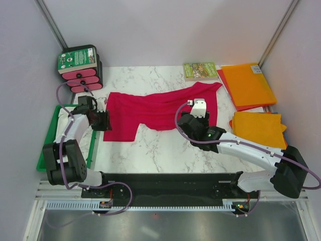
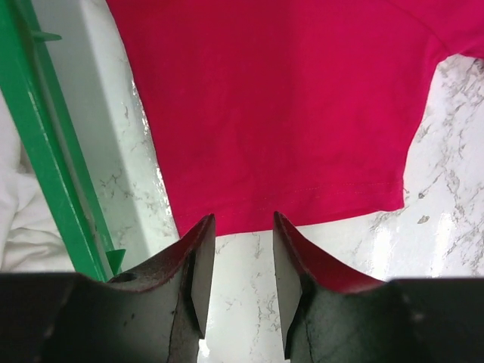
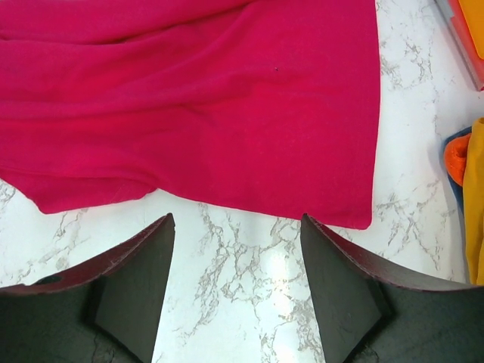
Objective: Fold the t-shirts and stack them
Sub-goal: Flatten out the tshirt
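The crimson red cloth t-shirt [image 1: 150,110] is spread on the marble counter [image 1: 160,145], seemingly for folding; the half-open left hand [image 2: 242,219] and wide-open right hand [image 3: 237,219] are held empty at its edges.

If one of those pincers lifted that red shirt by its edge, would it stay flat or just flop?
Probably flop: the red t-shirt lies in soft folds and ripples, so it looks limp. It seems thin and light, hugging the marble table. Pushed, it would likely bunch up rather than slide whole.
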Robot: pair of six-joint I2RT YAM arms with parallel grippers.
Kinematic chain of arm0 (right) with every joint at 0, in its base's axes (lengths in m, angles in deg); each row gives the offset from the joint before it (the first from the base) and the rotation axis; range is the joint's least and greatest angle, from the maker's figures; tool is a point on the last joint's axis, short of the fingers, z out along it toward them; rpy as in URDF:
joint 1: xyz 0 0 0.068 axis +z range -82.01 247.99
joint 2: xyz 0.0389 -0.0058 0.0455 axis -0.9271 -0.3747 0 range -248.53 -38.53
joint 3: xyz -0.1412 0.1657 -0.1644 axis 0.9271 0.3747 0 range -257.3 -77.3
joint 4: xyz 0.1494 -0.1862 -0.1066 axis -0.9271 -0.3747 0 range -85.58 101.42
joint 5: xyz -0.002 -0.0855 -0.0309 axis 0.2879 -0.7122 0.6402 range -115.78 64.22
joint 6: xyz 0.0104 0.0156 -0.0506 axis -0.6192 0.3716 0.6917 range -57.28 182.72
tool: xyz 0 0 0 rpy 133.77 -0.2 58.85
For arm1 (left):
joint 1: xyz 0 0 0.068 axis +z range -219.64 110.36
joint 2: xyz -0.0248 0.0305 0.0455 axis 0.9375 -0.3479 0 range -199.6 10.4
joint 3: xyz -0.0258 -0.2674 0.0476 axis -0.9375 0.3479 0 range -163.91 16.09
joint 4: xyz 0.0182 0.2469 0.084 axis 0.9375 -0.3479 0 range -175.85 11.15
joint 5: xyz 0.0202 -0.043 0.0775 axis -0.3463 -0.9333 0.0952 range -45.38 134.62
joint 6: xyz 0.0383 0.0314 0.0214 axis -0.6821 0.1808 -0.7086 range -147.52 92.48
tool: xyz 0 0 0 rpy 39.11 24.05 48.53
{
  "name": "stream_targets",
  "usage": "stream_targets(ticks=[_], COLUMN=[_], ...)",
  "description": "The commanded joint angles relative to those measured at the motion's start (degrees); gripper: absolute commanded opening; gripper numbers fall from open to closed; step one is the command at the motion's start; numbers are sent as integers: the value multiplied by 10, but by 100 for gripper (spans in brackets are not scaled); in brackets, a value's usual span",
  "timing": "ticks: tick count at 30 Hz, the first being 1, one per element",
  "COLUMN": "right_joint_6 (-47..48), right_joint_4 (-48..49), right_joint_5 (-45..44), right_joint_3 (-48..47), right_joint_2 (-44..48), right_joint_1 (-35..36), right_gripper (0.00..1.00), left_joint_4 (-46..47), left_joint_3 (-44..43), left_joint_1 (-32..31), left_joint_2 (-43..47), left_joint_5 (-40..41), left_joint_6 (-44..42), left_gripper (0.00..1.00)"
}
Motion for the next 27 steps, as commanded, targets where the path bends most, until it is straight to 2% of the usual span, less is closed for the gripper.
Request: stream_targets(ticks=[1,5,9,11,27], right_joint_6=[-8,-8,-8,-8,-16], right_joint_4=[9,13,16,16,16], right_joint_5=[-20,-18,-20,-19,-12], right_joint_3=[2,3,9,10,1], right_joint_2=[-12,-15,-12,-11,-13], right_joint_1=[2,3,3,2,2], right_gripper=[75,74,75,74,74], left_joint_4=[-20,-29,-45,-53,-89], left_joint_3=[-28,-34,-42,-45,-77], left_joint_1=[2,3,3,2,2], left_joint_2=[-30,-47,-60,-69,-171], left_joint_5=[-2,11,16,18,55], left_joint_6=[7,10,6,4,-1], left_gripper=[42,45,62,64,64])
